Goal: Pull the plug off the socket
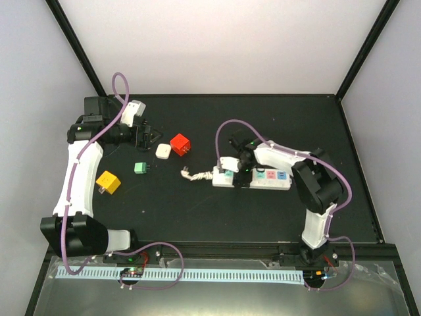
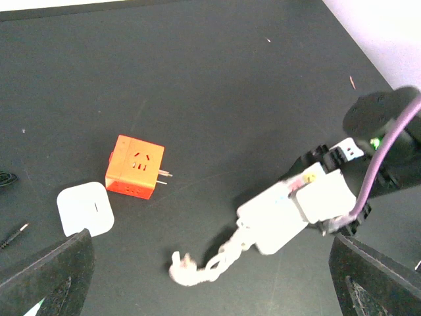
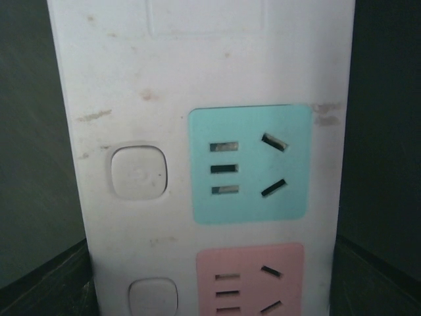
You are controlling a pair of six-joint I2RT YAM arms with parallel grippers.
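The socket (image 1: 273, 178) is a long white strip lying right of the table's middle, with its short cord stub (image 1: 196, 176) trailing left. My right gripper (image 1: 242, 170) sits over its left half, one finger against each long edge, shut on it. The right wrist view is filled by the socket (image 3: 131, 99), with a teal outlet (image 3: 250, 164) and a pink outlet (image 3: 250, 276), both empty. No plug shows in the socket; the part under the gripper is hidden. My left gripper (image 1: 146, 136) hangs open at the back left, holding nothing. In its view the socket (image 2: 276, 220) and stub (image 2: 197, 273) look blurred.
Loose plug cubes lie left of the socket: a red one (image 1: 179, 143) (image 2: 135, 166), a white one (image 1: 163, 151) (image 2: 84, 209), a green one (image 1: 140, 168) and a yellow one (image 1: 108, 182). Black frame posts rise at the table's back corners.
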